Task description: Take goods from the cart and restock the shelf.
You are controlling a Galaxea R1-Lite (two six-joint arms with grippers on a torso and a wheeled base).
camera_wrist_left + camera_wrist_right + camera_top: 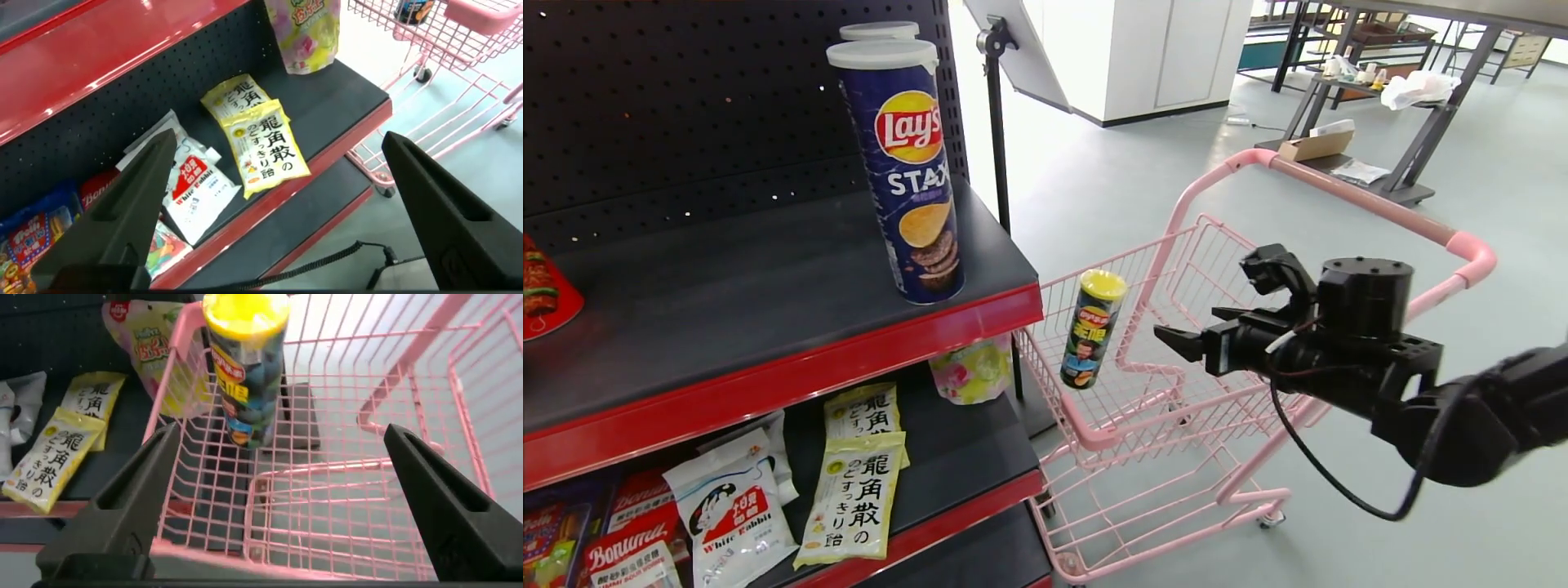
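The right claw (274,514) hangs released, jaws spread wide, above the pink cart (1339,192), facing the yellow-lidded can (1090,331), which stands in the basket corner nearest the shelf (727,278). The left claw (270,212), likewise spread and empty, sits before the candy bags (261,151) on a lower shelf board.

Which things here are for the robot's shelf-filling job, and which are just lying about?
For the job:
- yellow-lidded can, standing in the pink cart
- top shelf
- right gripper, open, near the can

Just lying about:
- tall blue can, already on the top shelf
- yellow candy bags and white bag on the lower shelf
- cardboard box far behind
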